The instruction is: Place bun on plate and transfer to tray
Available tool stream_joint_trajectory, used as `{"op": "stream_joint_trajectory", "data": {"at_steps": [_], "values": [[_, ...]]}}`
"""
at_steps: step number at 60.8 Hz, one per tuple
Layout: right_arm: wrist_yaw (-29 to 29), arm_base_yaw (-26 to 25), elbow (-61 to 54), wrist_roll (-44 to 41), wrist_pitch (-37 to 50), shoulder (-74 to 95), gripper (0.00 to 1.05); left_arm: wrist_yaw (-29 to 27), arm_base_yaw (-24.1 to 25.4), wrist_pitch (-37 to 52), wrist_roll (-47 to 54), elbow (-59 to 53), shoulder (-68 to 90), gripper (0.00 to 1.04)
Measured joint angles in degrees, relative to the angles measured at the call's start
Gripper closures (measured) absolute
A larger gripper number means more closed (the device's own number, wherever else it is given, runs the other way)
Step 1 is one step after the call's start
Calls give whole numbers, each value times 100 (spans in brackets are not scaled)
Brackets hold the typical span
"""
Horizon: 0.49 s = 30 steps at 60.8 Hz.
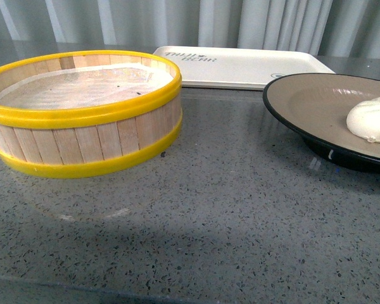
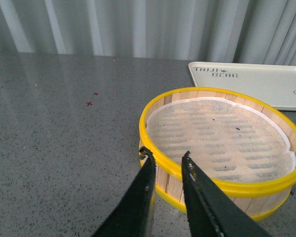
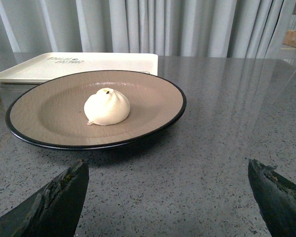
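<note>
Bun (image 3: 107, 106), white, round, pleated on top, at the centre of the plate (image 3: 49, 111), which stands on the surface (image 3: 212, 148) just before the tray (image 3: 89, 64) near the far edge. Right pincer (image 3: 166, 165) spread wide, empty. Left pincer (image 2: 166, 154) narrowly parted, empty, by the steamer basket (image 2: 222, 188); contact unclear. The front view crops the plate and the bun.

Matte-centred, glossy-rimmed plate (image 3: 49, 113); seemingly plastic tray (image 3: 113, 63)

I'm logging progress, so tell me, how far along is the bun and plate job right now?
Done: the bun sits on the plate. In hand: the right pincer is wide open facing the plate, gripping nothing; the left pincer hangs by the empty steamer basket. Left: the plate rests on the table in front of the tray, not yet lifted onto it.
</note>
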Motion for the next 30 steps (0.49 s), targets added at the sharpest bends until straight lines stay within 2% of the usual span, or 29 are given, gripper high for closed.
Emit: {"op": "stream_joint_trajectory", "data": {"at_steps": [3,8,11,13,30], "values": [[-2,0,0,0,0,0,8,48,66,55,-42,-168,-133,101],[-4,0,0,0,0,0,8,164,219,98,-39,-393,-310,101],[-4,2,0,0,0,0,8,555,479,107,-39,-542,-431,101],[-4,2,0,0,0,0,8,610,570,114,-39,-623,-498,101],[-4,2,0,0,0,0,8,645,704,136,-39,-1139,-1036,101]]}}
